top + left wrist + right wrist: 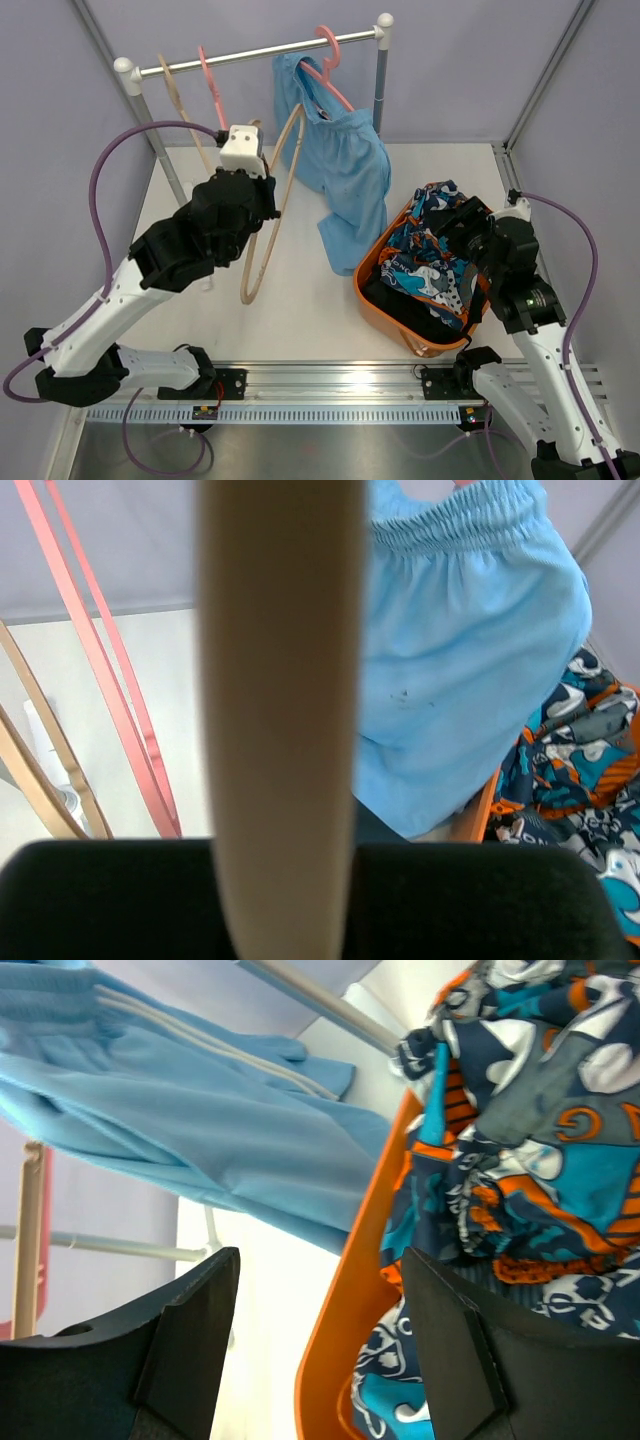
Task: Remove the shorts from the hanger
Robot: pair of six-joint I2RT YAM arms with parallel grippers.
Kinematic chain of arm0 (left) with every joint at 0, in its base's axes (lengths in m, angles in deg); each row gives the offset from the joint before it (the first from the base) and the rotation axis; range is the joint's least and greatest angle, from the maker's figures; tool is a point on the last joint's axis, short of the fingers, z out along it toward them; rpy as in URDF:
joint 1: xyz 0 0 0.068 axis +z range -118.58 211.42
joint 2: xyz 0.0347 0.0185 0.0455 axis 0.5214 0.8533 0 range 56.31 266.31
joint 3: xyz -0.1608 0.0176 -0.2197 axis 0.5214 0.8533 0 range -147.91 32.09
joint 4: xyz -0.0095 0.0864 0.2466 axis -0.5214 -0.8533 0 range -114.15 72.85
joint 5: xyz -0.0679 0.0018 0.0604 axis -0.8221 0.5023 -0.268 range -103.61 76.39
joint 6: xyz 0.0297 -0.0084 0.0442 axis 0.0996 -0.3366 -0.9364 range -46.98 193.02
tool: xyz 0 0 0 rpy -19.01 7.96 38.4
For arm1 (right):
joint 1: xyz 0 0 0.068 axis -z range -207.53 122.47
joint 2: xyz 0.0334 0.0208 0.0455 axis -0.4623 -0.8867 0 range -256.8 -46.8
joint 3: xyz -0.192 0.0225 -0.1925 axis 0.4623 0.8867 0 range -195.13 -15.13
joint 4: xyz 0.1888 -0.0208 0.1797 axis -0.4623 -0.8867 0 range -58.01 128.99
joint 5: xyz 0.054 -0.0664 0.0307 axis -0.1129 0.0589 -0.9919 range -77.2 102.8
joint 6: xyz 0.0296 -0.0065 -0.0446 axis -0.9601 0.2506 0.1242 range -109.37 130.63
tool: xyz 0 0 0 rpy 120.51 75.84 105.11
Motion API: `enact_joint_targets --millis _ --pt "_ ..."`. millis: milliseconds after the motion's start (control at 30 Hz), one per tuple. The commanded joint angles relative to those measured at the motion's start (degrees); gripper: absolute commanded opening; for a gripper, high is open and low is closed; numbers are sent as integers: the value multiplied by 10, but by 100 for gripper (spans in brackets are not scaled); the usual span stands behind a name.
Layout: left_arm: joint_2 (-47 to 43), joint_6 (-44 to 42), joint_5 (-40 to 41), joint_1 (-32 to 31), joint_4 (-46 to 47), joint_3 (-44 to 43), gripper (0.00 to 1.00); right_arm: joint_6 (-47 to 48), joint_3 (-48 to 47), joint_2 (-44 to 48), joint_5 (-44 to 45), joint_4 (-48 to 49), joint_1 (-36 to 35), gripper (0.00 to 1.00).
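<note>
My left claw is clamped on a bare pale wooden hanger. My right claw gapes wide and empty by the orange plastic basket holding the orange-blue-white patterned shorts. Farther off, the plain light blue fabric shorts hang on the pink hanger. They look like the pair to take next, which calls for a pinch of the fabric and a downward pull.

We see the light blue shorts hanging from a pink hanger on the rail. Patterned shorts fill the orange basket on the counter. A wooden hanger slants nearby.
</note>
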Motion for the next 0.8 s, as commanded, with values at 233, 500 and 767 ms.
enact_joint_targets --millis 233,500,767 --pt "107 -6 -97 161 12 -157 0 18 -71 -10 -66 -5 -1 75" --pt "238 -16 -161 237 -8 -318 0 41 -104 -10 -69 -29 -1 76" --pt "313 2 -224 310 5 -393 0 64 -123 -4 -70 -52 -1 77"
